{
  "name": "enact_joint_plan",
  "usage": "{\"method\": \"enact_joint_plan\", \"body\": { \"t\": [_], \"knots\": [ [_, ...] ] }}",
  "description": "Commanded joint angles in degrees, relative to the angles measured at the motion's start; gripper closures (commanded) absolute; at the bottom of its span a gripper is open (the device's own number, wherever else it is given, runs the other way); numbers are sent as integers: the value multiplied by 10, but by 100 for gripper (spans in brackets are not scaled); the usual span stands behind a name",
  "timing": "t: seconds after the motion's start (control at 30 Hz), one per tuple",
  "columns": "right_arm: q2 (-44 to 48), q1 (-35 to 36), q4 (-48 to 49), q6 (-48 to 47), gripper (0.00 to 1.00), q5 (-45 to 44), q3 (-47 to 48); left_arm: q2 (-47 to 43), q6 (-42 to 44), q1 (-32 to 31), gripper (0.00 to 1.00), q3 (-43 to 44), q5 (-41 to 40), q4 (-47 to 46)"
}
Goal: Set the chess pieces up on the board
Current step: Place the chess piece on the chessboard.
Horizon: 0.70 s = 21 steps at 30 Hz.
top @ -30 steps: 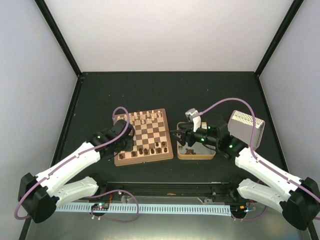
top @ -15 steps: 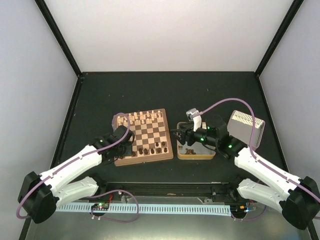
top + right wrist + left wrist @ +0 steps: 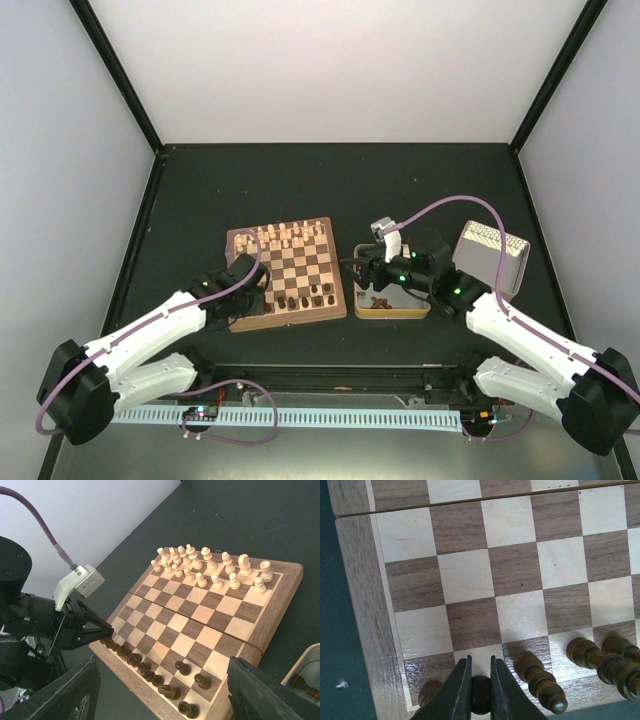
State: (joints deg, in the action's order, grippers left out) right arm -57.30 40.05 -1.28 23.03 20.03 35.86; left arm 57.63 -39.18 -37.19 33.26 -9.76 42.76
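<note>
Placing: left hand (image 3: 480,662) grips a dark chess piece (image 3: 481,699) on the board (image 3: 362,605); next, release upright; right hand (image 3: 353,268) open

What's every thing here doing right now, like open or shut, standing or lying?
Left claw, shut on a dark piece in the near row.
Right claw, open, holding nothing.
Board, unfolded flat.
Dark chess pieces, some standing on the near rows.
Cream chessmen, standing on the far rows.
Tin, open, dark pieces inside.
</note>
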Motion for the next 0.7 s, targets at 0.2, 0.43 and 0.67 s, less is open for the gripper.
{"method": "enact_joint_plan", "body": {
  "t": [0.2,0.43,0.67],
  "knots": [
    [-4,0,15,0,30,-6,0,6,0,2,96,-4,14,-24],
    [-4,0,14,1,30,-5,-1,8,0,2,93,-6,8,-14],
    [-1,0,11,0,30,-4,-2,14,1,3,87,-10,16,-17]
  ]
}}
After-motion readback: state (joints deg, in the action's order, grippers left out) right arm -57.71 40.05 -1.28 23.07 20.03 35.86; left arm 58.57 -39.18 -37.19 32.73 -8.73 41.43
